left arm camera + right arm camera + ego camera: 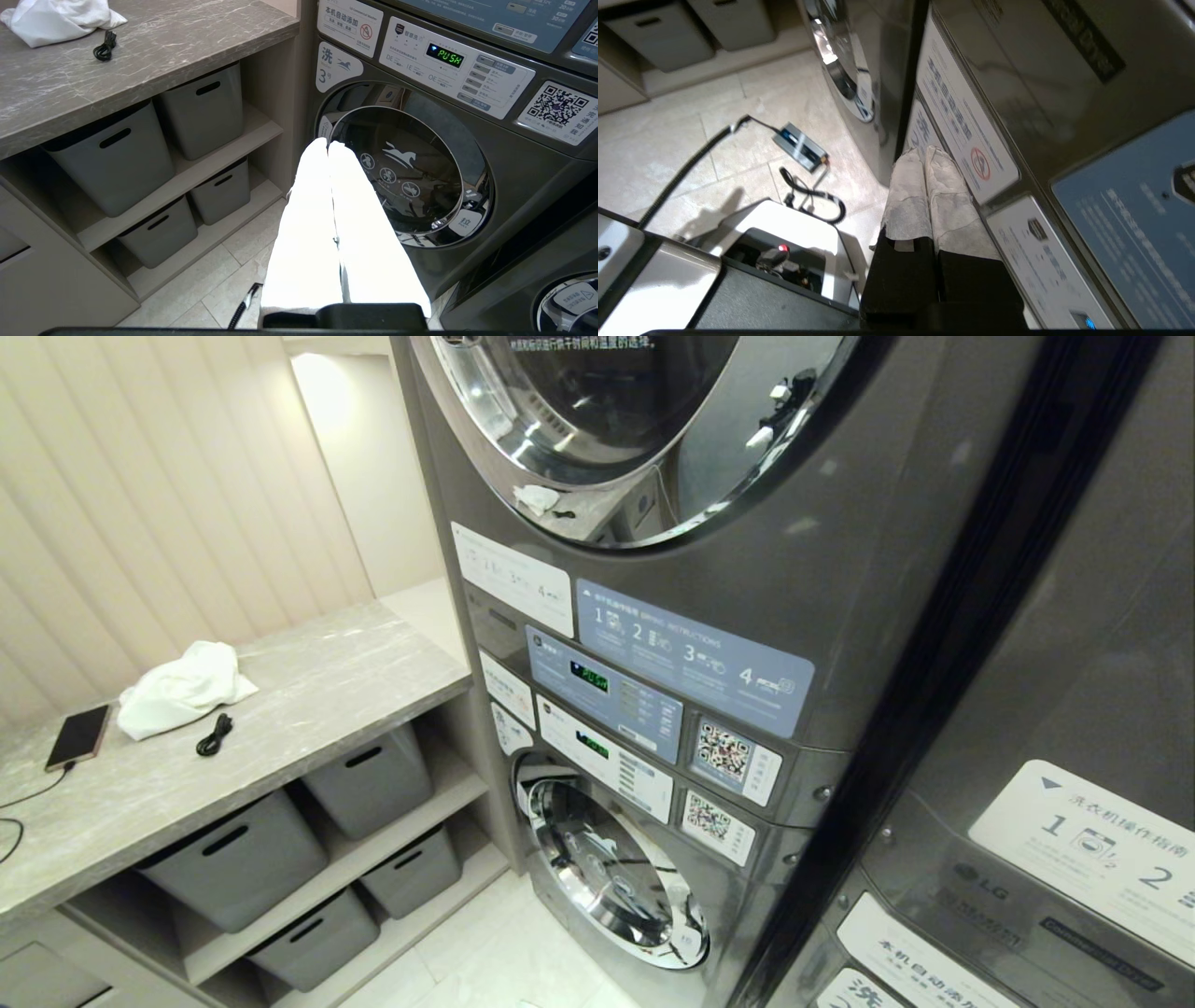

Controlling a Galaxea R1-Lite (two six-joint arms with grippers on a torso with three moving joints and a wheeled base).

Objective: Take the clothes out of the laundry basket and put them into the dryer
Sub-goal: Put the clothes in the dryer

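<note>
Stacked grey machines (pixel 709 644) fill the head view: a closed round dryer door (pixel 635 420) at the top, a lower door (pixel 611 873) near the floor. To the left, a white cloth (pixel 182 689) lies crumpled on a marble counter (pixel 308 709), beside a phone (pixel 78 735) and above grey bins (pixel 233 859). From the left wrist, the left gripper (pixel 328 145) is clenched and empty before the lower door. From the right wrist, the right gripper (pixel 924 151) is also pressed closed, empty, beside a machine's label panel (pixel 966 135), above tiled floor (pixel 668 140). No laundry basket is visible.
</note>
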